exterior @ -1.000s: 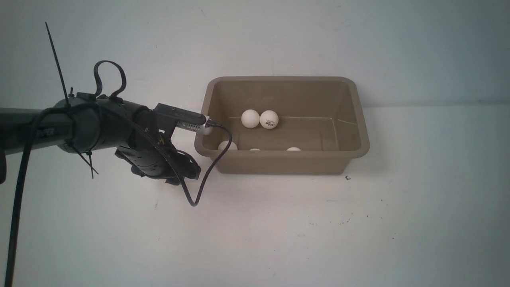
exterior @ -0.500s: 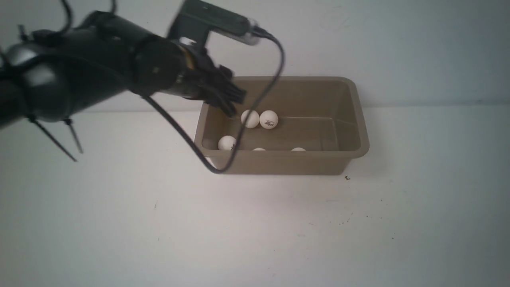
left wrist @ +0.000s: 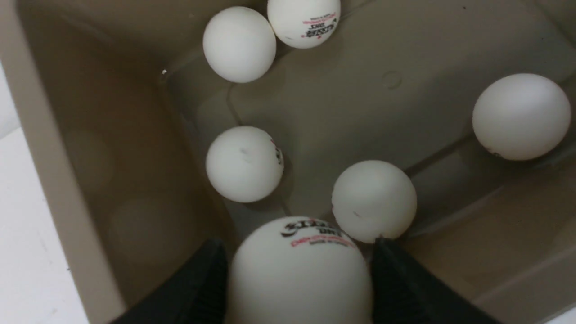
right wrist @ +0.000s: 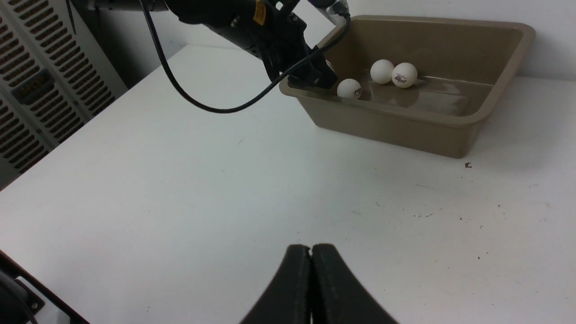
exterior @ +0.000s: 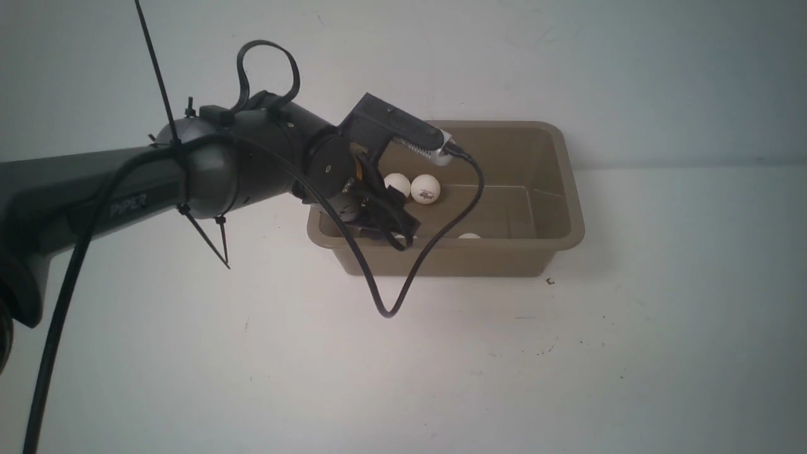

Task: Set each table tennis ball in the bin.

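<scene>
1. Taupe plastic bin point(exterior: 504, 255) sits at about 12 o'clock on the white desk point(exterior: 567, 378) from my seat, against the back wall.
2. My left gripper point(left wrist: 299, 270) is pinching the sixth ball point(left wrist: 299, 274) between its black fingers point(left wrist: 198, 288), hovering inside the bin near its 9 o'clock wall.
3. Right gripper point(right wrist: 310, 270) is pressed together, empty, high over bare desk, well apart from the bin.
4. Five table tennis balls point(left wrist: 245, 164) lie on the bin floor: two touching along the far wall, one near the 9 o'clock wall, two along the near wall.
5. Balls are matte white and smooth; some carry a small dark-and-red logo. The held one shows its print.
6. Risk: one loose ball lies just beside the held ball in the wrist view. I judge a drop could land on it and bounce, perhaps over the near rim.
7. Risk: the dangling cable point(exterior: 403, 296) loops in front of the near wall; a careless retreat could snag the rim and drag the bin.
8. Judgement: last ball, release pending.
</scene>
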Available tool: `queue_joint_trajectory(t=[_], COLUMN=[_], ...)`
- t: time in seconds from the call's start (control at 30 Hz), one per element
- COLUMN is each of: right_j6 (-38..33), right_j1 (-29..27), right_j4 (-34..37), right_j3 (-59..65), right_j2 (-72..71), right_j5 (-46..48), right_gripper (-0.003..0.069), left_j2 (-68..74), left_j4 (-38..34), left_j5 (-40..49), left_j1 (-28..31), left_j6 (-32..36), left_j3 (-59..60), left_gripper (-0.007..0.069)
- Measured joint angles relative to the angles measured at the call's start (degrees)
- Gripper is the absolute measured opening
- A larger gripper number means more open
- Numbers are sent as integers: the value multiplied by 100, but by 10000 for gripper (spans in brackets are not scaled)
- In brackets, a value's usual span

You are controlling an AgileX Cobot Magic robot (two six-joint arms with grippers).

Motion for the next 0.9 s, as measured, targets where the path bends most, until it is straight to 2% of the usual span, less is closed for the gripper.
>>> queue_joint_trajectory(t=[0.07,0.13,0.2,0.3,0.37,0.4,0.43,0.53,0.6,0.67,0.8,0.9], right_j6=[0,0,0,0,0,0,-29,-145,-200,-286,-300,-317], right_j1=[0,0,0,0,0,0,0,0,0,0,0,0], right_j4=[0,0,0,-25,-136,-150,-286,-616,-724,-1031,-1391,-1669], right_j3=[0,0,0,0,0,0,0,0,0,0,8,204], right_j2=[0,0,0,0,0,0,0,0,0,0,-7,-207], right_j5=[58,75,75,75,76,81,81,86,86,80,-26,-469], right_gripper=[-11,-11,-11,-11,-11,-11,-11,-11,-11,-11,-11,-11], left_j2=[0,0,-12,-288,-831,-831,-1512,-2969,-3430,-4545,-5794,-7200], left_j4=[-91,-112,-112,-61,18,18,58,159,211,403,782,1337], left_j5=[0,6,52,164,178,178,230,274,274,292,370,457], left_j1=[0,0,0,-20,-41,-40,-40,-50,-50,-50,-50,-50], left_j6=[0,-19,-19,-3,4,4,4,4,4,4,-119,-895], left_j3=[-16,-23,-79,-87,-87,-87,-81,128,285,978,1999,3259], left_gripper=[515,567,580,503,362,362,217,36,17,-4,-4,-4])
